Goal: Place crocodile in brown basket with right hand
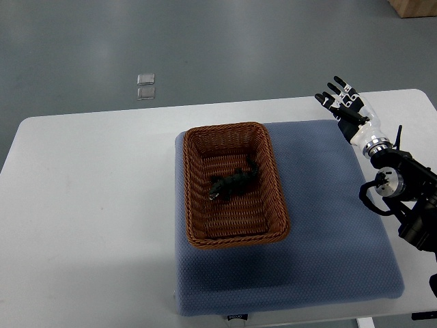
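Note:
A small dark green crocodile lies inside the brown wicker basket, near its middle, snout toward the lower left. The basket stands on a blue mat. My right hand hovers over the mat's far right corner, well to the right of the basket. Its fingers are spread and hold nothing. The right arm runs in from the picture's right edge. No left arm shows.
The mat lies on a white table whose far edge runs along the top. Two small clear squares lie on the grey floor beyond the table. A cardboard box corner shows at the top right.

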Tool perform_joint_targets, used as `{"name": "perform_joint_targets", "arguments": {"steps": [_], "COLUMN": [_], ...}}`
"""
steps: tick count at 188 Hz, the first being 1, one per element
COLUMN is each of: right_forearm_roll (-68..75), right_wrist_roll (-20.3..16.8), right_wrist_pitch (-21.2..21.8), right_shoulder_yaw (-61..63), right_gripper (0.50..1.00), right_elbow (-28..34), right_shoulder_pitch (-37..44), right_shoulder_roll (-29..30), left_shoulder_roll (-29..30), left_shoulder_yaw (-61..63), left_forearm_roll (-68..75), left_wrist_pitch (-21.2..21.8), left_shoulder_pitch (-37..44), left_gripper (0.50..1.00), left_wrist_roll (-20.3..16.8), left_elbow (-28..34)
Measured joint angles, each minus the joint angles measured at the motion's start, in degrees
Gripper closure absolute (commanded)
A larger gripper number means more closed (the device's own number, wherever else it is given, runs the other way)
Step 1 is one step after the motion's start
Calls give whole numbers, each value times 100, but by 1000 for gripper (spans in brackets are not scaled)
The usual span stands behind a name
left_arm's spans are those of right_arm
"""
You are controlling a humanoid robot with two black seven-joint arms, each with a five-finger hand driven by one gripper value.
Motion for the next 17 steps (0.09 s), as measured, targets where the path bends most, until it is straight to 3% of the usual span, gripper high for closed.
{"name": "perform_joint_targets", "arguments": {"steps": [17], "right_forearm_roll": [-1], "right_wrist_roll": [14], "right_wrist_pitch": [0], "right_shoulder_yaw": [3], "right_gripper": [576], "right_elbow": [0], "right_shoulder_pitch": [-13], "right_shoulder_roll": [2], "left_shoulder_roll": [0], "left_shoulder_yaw": [0], "left_forearm_roll": [0], "left_wrist_pitch": [0], "left_shoulder_pitch": [0], "left_gripper": [500], "left_wrist_roll": [0], "left_elbow": [0]}}
